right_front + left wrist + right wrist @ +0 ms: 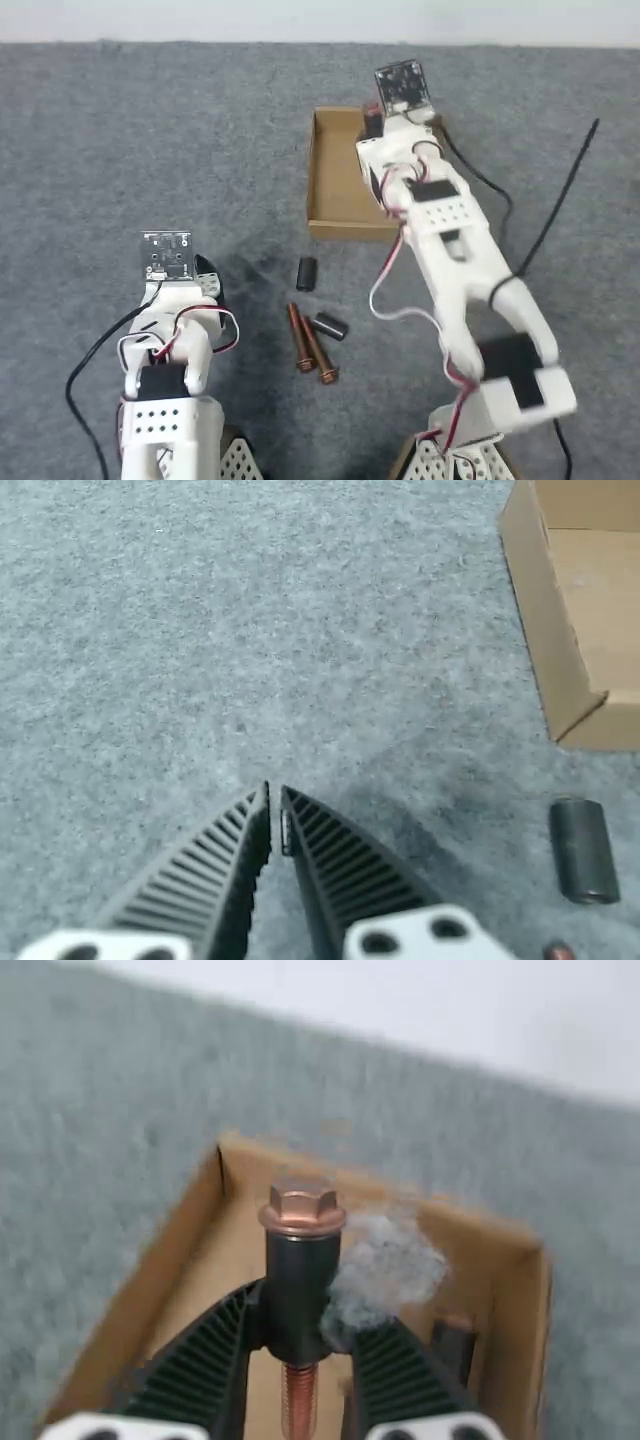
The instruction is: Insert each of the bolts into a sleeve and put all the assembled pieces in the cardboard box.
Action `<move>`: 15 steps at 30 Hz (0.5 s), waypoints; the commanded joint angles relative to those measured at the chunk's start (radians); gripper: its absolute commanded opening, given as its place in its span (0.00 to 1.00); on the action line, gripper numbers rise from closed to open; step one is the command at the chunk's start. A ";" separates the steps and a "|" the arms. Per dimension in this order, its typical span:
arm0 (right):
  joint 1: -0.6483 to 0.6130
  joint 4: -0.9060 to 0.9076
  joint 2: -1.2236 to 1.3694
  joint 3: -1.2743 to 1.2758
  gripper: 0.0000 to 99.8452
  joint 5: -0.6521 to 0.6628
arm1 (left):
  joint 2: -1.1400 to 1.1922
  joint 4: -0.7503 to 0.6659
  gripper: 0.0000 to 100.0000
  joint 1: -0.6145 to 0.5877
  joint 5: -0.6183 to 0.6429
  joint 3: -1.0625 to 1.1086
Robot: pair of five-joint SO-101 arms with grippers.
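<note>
Pinched tight in the right gripper (305, 1322): a black sleeve (298, 1285) with a bolt (302, 1210) through it, just over the cardboard box (185, 1235). Nothing in the closed left gripper (276, 798), a loose sleeve (583, 850) nearby.

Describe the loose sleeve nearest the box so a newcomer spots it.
Find the cardboard box on the grey carpet. Just off its near wall lies a short black sleeve. Unlike the other sleeve, beside the copper bolts, it lies alone.
</note>
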 commanded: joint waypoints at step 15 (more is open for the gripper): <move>0.002 0.536 0.432 -0.649 0.01 0.014 | -0.029 0.005 0.02 0.005 -0.009 -0.010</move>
